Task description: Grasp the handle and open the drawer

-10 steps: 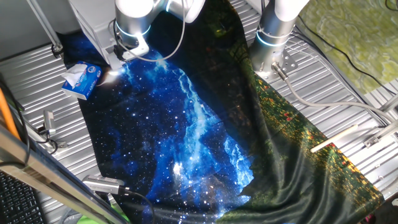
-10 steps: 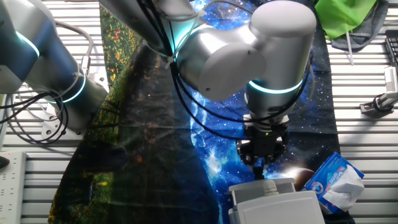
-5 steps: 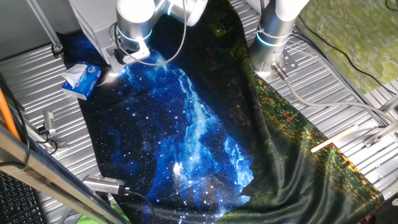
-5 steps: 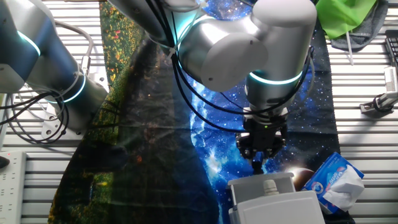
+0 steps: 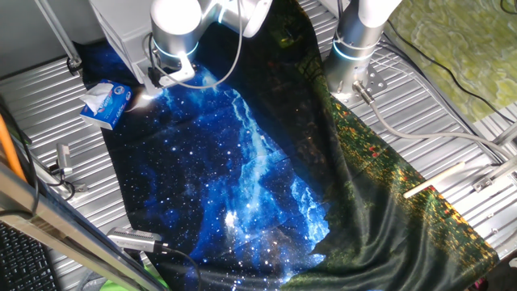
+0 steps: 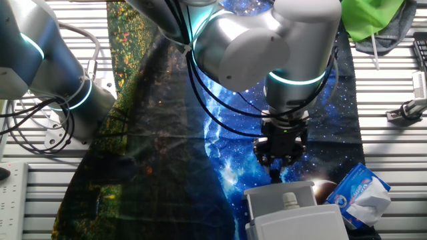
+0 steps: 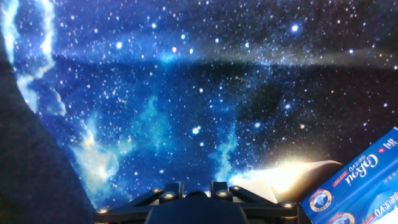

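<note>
Drawer unit [image 6: 290, 213] placed on cloth [image 6: 233, 153]; carton [image 6: 360, 193] set just beside it; gripper [image 6: 279, 175] positioned above drawer front.

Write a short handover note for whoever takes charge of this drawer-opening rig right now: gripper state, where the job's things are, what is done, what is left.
Gripper: hangs over the starry cloth just in front of the drawer unit; whether it is open cannot be told.
Drawer: top of the grey-white unit, its front sticking out beyond the body, small pale object inside.
Tissue carton: beside the unit.
Done: drawer looks partly pulled out.
Left: confirm it is open far enough.
</note>
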{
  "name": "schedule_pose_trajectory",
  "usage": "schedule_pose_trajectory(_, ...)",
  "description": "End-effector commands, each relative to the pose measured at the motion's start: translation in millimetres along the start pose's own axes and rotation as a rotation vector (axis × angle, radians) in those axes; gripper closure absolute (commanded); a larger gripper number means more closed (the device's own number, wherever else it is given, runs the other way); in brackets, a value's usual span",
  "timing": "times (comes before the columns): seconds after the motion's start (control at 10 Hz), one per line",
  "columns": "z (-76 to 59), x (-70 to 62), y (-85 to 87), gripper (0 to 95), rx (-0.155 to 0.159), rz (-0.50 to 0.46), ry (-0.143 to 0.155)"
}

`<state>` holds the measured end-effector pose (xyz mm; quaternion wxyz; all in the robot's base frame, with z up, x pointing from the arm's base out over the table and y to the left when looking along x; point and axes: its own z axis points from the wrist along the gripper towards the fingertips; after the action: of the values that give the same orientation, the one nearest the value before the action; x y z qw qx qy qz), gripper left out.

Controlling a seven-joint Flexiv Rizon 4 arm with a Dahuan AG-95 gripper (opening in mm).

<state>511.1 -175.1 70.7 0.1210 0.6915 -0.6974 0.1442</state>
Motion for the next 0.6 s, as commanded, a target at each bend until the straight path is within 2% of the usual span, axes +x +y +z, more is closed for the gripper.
schedule_pose_trajectory(0.1, -1.3, -1.5, 1.3, 95.0, -0.003, 0.007, 0.000)
schedule_pose_trajectory(0.6, -3.1, -7.7, 4.0, 95.0, -0.007, 0.029, -0.005)
